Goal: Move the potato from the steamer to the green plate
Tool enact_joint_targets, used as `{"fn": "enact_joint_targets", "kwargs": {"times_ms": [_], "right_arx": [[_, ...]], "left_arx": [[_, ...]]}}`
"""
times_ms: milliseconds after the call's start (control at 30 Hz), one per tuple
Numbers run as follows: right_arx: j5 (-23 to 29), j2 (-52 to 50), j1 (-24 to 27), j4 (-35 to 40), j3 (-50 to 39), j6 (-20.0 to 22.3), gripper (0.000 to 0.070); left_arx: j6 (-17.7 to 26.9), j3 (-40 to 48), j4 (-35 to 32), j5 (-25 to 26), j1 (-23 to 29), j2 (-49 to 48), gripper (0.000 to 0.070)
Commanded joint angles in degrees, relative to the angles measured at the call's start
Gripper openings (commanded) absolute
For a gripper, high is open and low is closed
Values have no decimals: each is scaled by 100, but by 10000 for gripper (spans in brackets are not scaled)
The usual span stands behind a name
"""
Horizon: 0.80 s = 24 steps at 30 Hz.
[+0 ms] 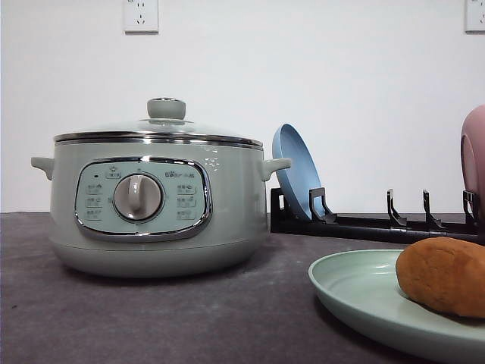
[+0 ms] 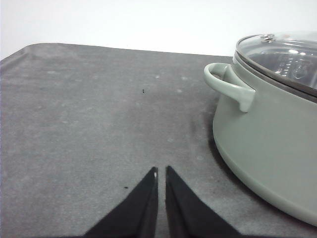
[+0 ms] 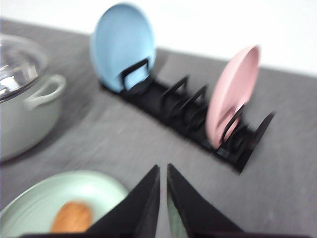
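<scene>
The potato (image 1: 443, 275), orange-brown and oval, lies on the green plate (image 1: 356, 292) at the front right of the table; the right wrist view has the potato (image 3: 73, 217) on the plate (image 3: 59, 196) too. The sage-green steamer (image 1: 155, 201) stands left of centre with its glass lid on. My left gripper (image 2: 161, 171) is shut with nothing in it, over bare cloth beside the steamer (image 2: 272, 129). My right gripper (image 3: 163, 169) is shut and empty, above the plate's edge, apart from the potato.
A black dish rack (image 1: 364, 224) runs along the back right, holding a blue plate (image 1: 295, 171) and a pink plate (image 1: 475, 159). Grey cloth (image 2: 89, 124) covers the table. Wall sockets sit high on the white wall.
</scene>
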State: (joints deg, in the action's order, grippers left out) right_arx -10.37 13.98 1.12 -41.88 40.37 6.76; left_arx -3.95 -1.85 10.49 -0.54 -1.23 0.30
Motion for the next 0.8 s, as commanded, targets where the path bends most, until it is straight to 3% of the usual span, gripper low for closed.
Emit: {"fn": "enact_joint_targets", "kwargs": {"times_ms": [0, 100, 200, 500, 767], "right_arx": [[-30, -183, 164, 748, -564, 182, 14], [-28, -518, 378, 1757, -1527, 164, 14], [-11, -737, 416, 2316, -2214, 163, 14], [52, -1216, 207, 2945, -3403, 76, 13], [475, -1378, -56, 3238, -3970, -619, 13]], "left_arx": [[-17, 118, 38, -13, 4, -11, 22], [-17, 118, 38, -13, 4, -11, 22], [-17, 118, 38, -13, 4, -11, 22], [-17, 118, 38, -13, 4, -11, 22], [-17, 117, 36, -13, 7, -11, 22]]}}
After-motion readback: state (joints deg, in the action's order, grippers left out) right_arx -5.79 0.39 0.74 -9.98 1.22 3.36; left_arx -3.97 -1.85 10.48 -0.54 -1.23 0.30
